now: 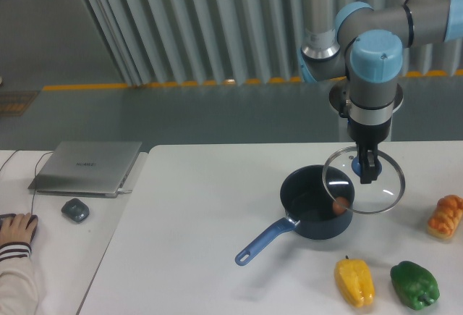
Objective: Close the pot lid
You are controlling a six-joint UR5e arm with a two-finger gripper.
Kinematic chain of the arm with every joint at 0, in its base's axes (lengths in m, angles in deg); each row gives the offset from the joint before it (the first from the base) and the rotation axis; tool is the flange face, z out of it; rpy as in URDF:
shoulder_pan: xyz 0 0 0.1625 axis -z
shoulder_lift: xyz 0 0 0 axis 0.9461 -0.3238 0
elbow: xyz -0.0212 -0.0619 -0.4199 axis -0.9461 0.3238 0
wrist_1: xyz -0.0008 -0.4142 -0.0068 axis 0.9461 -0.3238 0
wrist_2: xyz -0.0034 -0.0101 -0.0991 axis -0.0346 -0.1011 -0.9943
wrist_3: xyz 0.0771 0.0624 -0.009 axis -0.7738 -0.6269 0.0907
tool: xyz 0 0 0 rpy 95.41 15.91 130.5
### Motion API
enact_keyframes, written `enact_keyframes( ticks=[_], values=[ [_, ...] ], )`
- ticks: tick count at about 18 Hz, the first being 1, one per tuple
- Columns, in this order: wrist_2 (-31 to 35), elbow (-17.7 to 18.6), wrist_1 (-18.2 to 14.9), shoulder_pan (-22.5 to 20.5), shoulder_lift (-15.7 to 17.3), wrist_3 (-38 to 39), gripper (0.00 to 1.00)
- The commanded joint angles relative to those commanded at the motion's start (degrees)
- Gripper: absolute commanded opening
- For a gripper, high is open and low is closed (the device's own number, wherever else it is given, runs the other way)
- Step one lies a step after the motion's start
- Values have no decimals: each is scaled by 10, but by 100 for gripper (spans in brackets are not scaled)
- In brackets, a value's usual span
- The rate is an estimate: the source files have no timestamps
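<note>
The gripper [367, 172] was closed on the small blue knob of the lid [363, 181] and held the lid in the air, a little tilted. The lid hung over the right part of the pot [316, 203], and its right half reached out past the pot's rim. The pot stood on the white table [195, 221] with its long handle pointing to the front left. A small reddish thing [339, 203] showed near the pot's right rim; I could not tell what it was.

The lid looked like glass with a thin metal rim, so I judged it stiff, rather light, smooth and easy to break. The knob in the middle was the right place to hold it, because there it balanced well. A yellow pepper [354, 281] and a green pepper [414, 284] lay near the front edge.
</note>
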Motion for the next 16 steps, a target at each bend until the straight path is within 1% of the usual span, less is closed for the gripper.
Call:
enact_keyframes(
  ticks=[3, 10, 16],
  values=[
    [-10, 0, 1, 5, 2, 18, 36],
    [-15, 1, 5, 58, 2, 90, 36],
    [-1, 3, 6, 78, 2, 101, 35]
  ],
)
